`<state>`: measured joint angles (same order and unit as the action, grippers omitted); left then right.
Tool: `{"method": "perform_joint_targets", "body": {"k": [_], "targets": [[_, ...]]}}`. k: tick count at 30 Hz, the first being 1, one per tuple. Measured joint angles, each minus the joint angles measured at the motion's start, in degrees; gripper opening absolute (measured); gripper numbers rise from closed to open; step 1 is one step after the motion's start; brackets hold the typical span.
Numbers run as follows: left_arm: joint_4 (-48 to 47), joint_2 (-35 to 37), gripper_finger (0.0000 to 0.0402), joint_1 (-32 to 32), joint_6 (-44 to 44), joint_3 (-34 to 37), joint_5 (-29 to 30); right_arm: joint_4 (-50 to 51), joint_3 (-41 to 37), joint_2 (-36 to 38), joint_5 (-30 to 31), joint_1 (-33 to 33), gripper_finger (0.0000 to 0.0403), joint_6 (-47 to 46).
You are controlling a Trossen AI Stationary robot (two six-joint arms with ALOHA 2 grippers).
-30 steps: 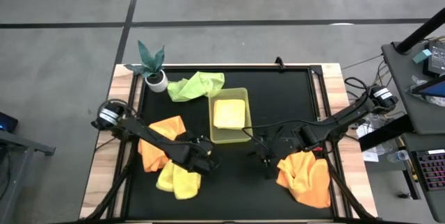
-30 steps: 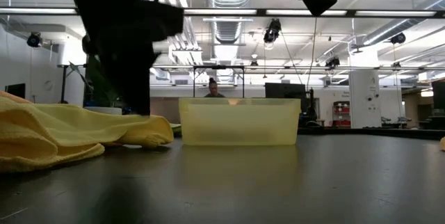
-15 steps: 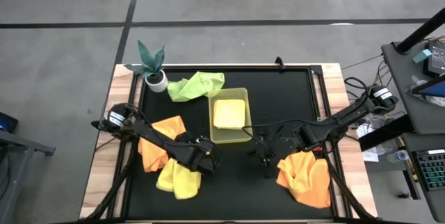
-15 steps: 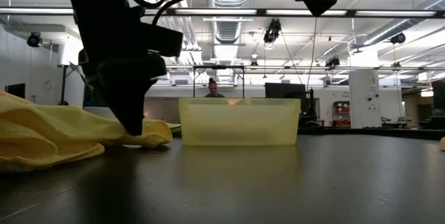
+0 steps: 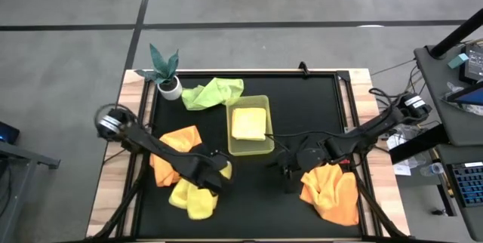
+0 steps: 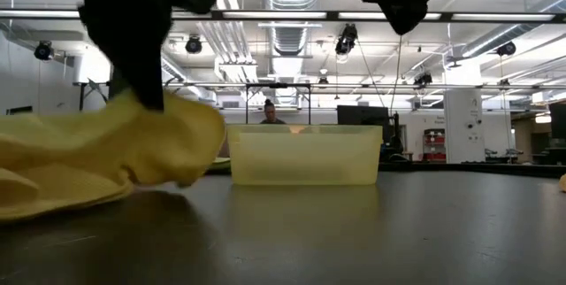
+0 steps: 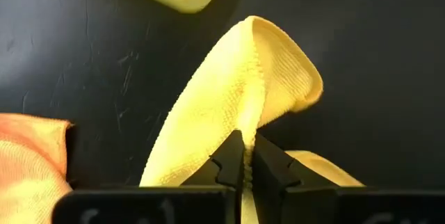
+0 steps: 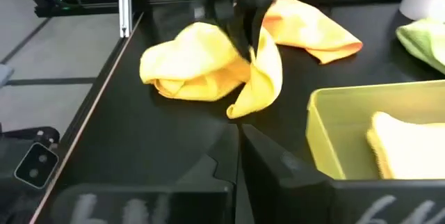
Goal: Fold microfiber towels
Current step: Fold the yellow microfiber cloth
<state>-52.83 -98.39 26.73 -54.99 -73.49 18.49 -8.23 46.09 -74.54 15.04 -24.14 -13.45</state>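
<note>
1. Since a second ago the left gripper (image 7: 245,160) has gone from wide open to clamped on a fold of the crumpled pale yellow microfiber towel (image 5: 193,195), and that edge, which lay flat on the mat, now hangs lifted off it in the low view.
2. The table is covered by a black mat (image 5: 302,115) inside a light wooden frame. On it stand a shallow translucent yellow-green plastic tray (image 5: 260,146) and, at the far left corner, a small white pot with a green artificial plant (image 5: 166,74).
3. A second pale yellow towel, folded (image 5: 249,123), lies inside the tray. A light green fuzzy towel (image 5: 213,93) lies bunched between the pot and the tray.
4. One orange fuzzy towel (image 5: 175,152) lies crumpled at the left, touching the pale yellow one the gripper holds; another orange towel (image 5: 332,192) lies heaped near the front right.
5. Beyond the table the low view shows a large hall with ceiling lights and ducts, and a person (image 6: 270,112) behind the tray.
6. The left arm reaches low across the orange towel to the pale yellow one near the front edge.
7. The right gripper (image 5: 289,171) is closed on nothing, above bare mat between the tray and the right orange towel.
</note>
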Motion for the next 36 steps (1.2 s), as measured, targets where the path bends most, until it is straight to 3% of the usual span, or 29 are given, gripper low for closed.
{"method": "perform_joint_targets", "body": {"k": [8, 15, 23, 26, 29, 34, 36], "targets": [[5.8, 7.9, 0.0001, 1.0, 0.1, 0.0, 1.1, -7.3, 3.9, -10.8, 0.3, 0.0, 0.0096, 0.4], [7.4, 8.9, 0.0000, 1.2, 0.0, 0.0, 1.3, -7.1, 12.4, -17.5, 10.7, 1.4, 0.0181, -0.6], [9.5, 8.5, 0.0000, 1.5, 0.3, 0.0, 1.6, -0.8, 19.0, -22.1, 10.0, 2.3, 0.0214, -3.4], [9.5, 8.5, 0.0000, 1.6, 0.6, 0.0, 1.6, 2.1, 20.9, -24.4, 10.0, 2.3, 0.0211, -4.6], [10.5, 8.5, 0.0000, 1.6, 1.9, 0.0, 1.6, 4.0, 22.1, -25.8, 10.0, 2.2, 0.0180, -3.1], [10.8, 8.5, 0.0000, 1.6, 2.9, 0.0, 1.6, 5.2, 23.0, -25.2, 9.8, 1.8, 0.0046, -0.1], [10.9, 8.6, 0.0003, 1.6, 3.2, 0.0, 1.6, 5.5, 22.9, -24.1, 9.1, 1.5, 0.0021, 2.2]]}}
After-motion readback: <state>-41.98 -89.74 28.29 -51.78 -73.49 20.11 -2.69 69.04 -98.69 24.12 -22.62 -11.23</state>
